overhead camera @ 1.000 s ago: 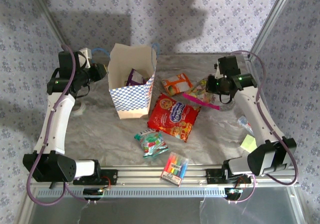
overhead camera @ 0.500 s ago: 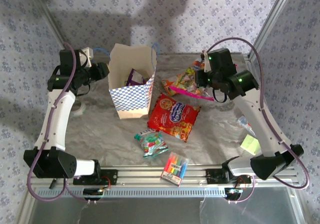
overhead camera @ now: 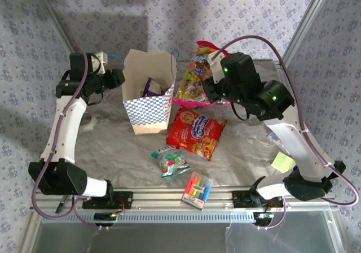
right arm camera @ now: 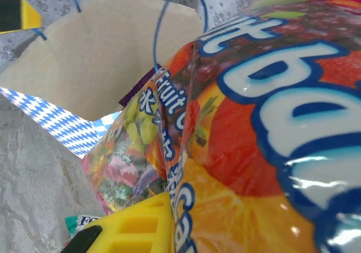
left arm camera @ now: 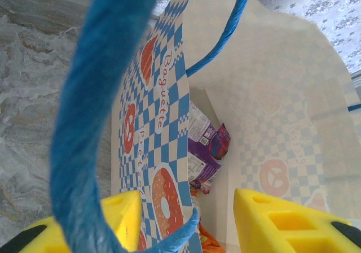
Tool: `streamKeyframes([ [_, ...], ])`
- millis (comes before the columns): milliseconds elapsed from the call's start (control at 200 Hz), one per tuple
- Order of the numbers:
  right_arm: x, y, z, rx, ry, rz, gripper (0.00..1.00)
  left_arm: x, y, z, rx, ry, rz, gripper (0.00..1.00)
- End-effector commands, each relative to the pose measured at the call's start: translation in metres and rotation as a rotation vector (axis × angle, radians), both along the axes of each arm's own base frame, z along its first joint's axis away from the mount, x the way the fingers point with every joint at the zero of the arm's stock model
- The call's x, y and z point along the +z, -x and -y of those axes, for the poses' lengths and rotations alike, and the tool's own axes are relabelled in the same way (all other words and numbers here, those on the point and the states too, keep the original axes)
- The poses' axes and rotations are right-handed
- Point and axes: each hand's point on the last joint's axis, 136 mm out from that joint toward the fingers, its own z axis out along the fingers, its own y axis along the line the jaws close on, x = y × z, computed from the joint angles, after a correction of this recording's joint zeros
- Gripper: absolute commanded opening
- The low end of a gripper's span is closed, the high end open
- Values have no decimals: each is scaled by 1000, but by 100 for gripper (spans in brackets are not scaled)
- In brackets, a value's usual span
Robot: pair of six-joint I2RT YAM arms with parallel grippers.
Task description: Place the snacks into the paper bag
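Note:
The tan paper bag [overhead camera: 148, 92] with its blue-white checkered band stands open at the back left. My left gripper [overhead camera: 115, 79] sits at its left rim. In the left wrist view the gripper [left arm camera: 189, 208] is open, with the bag's wall [left arm camera: 152, 151] between the yellow fingers and a blue cord handle [left arm camera: 90, 112] looping in front. A purple packet [left arm camera: 206, 151] lies inside. My right gripper [overhead camera: 213, 86] is shut on the pink-edged candy bag [overhead camera: 193, 78], which hangs in the air just right of the bag's mouth. The candy bag [right arm camera: 254, 123] presses against one yellow finger [right arm camera: 135, 225].
On the table lie the large red cookie bag [overhead camera: 196, 131], a green-red packet [overhead camera: 171, 161], the clear pack of markers [overhead camera: 197, 190] near the front rail and a yellow sticky-note pad [overhead camera: 281, 162] at the right. Patterned walls close in the sides and back.
The right arm has lifted the candy bag off the table and swung it left and up toward the paper bag. The left gripper has widened at the bag's rim.

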Motion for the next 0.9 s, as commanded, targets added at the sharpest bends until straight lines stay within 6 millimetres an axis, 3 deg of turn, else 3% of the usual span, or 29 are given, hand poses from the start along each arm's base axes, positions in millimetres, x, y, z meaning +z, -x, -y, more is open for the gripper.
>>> streamKeyframes([
  [0,60,-1,3,-3,-49,205,0,11,-2,7,-34,5,28,47],
  [395,80,9,-53,220,-117,265,0,5,-5,10,-43,14,18,46],
  [895,106,-8,-91,268,-144,370,0,2,-1,10,-36,23,12,45],
])
